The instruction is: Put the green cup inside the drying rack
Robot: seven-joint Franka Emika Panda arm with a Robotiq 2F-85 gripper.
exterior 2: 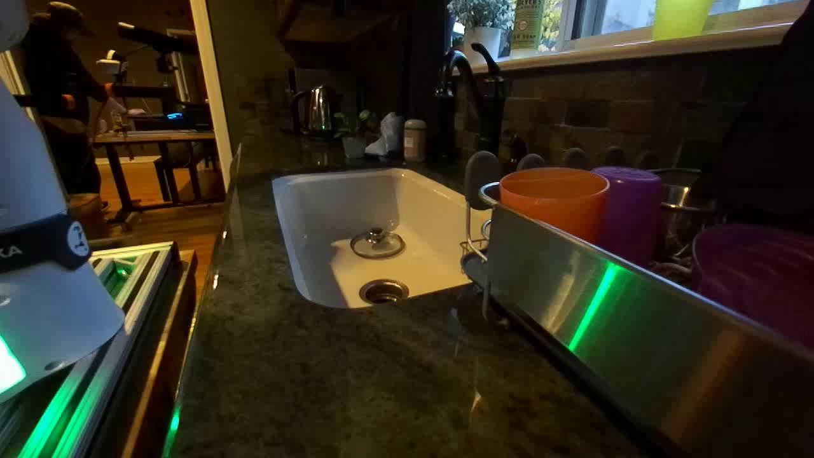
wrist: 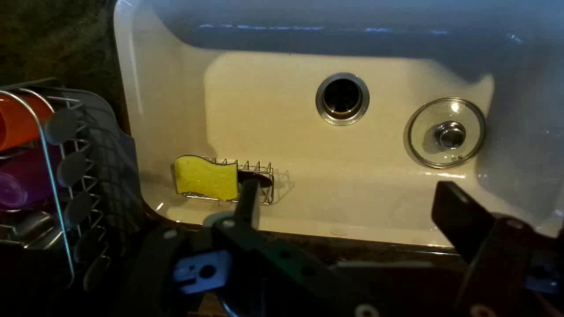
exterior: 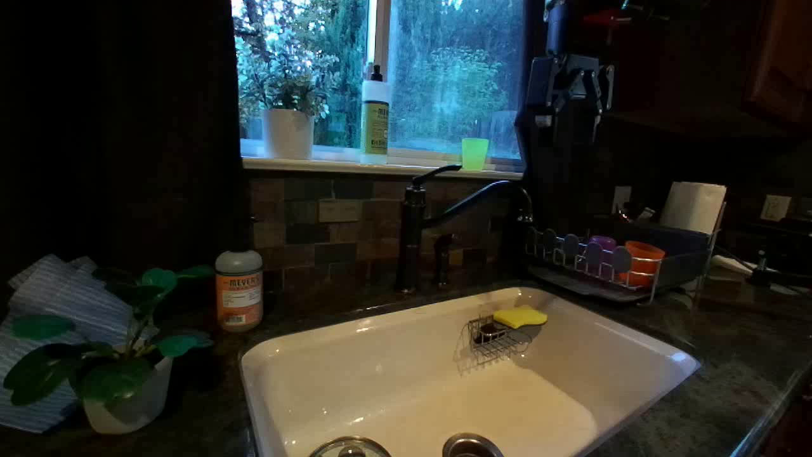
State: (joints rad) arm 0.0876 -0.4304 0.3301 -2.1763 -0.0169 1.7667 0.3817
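Note:
The green cup (exterior: 474,154) stands upright on the window sill, right of the faucet. It also shows in an exterior view (exterior 2: 682,18), cut off by the top edge. It is out of the wrist view. The drying rack (exterior: 688,251) sits on the counter beside the sink, with an orange cup and purple cups in it. Its metal side shows in an exterior view (exterior 2: 547,280), and its wires show at the left of the wrist view (wrist: 52,176). My gripper (exterior: 568,130) hangs high, above the rack's level and right of the cup. Its fingers (wrist: 348,193) are wide apart with nothing between them.
The black faucet (exterior: 411,235) stands below the sill. A soap bottle (exterior: 375,127) and a potted plant (exterior: 287,133) share the sill. The white sink (exterior: 330,346) holds a yellow sponge (wrist: 205,177) in a wire caddy and a glass lid (wrist: 447,132).

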